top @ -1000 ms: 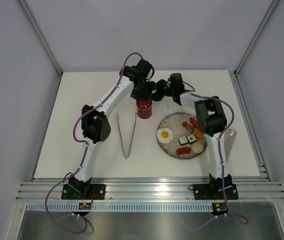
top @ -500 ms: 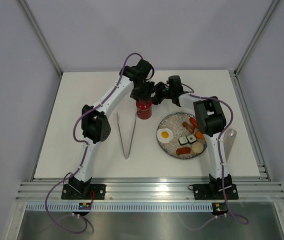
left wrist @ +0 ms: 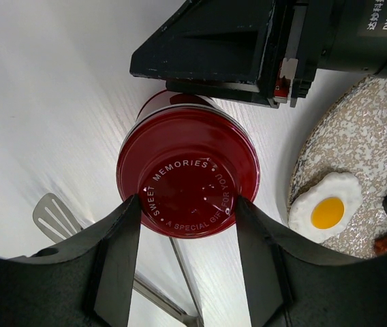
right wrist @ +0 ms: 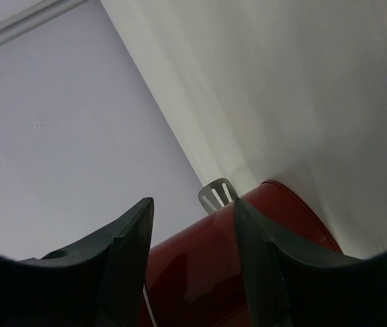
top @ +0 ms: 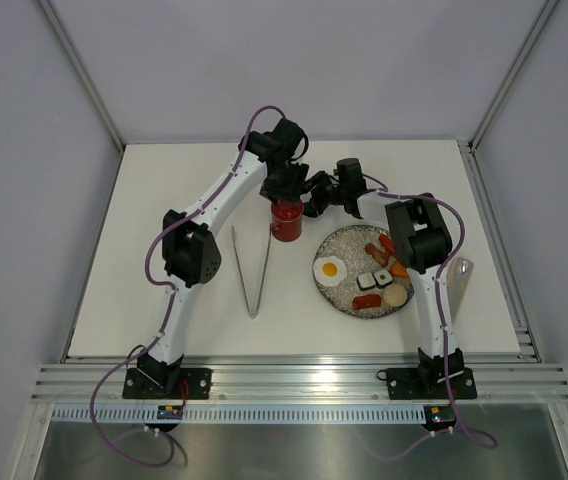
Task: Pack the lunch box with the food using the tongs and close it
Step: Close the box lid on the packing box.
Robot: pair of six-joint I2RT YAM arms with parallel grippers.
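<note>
**Item 1, nearest.** Tongs (top: 253, 306), flat on the counter (top: 114, 290) at 7 o'clock from the lunch box, untouched. Thin, springy metal, likely slick and lying low. Best pinched mid-length.

**Item 2.** Plate (top: 349, 245) at 4 o'clock from the lunch box, carrying all the food (top: 378, 280). Small, light toy pieces, probably apt to roll or slip.

**Item 3.** Lunch box (top: 286, 222), upright, lid (left wrist: 188, 180) on. Judged a light, rigid tin with a glossy, slippery wall. The body wants a side clamp, the lid a hold across its rim.

**Item 4.** Left gripper (left wrist: 188, 204), above the lid. Its fingers (left wrist: 122, 245) press opposite sides of the rim, apparently holding it.

**Item 5.** Right gripper (right wrist: 192, 204), part open around the lunch box wall from 2 o'clock.

**Views.** Only the left wrist shows the lid's lettering and the rim contact, as the top view hides the lid beneath the arm. Only the right wrist shows the shiny wall close up. Only the top view shows the tongs entire.
</note>
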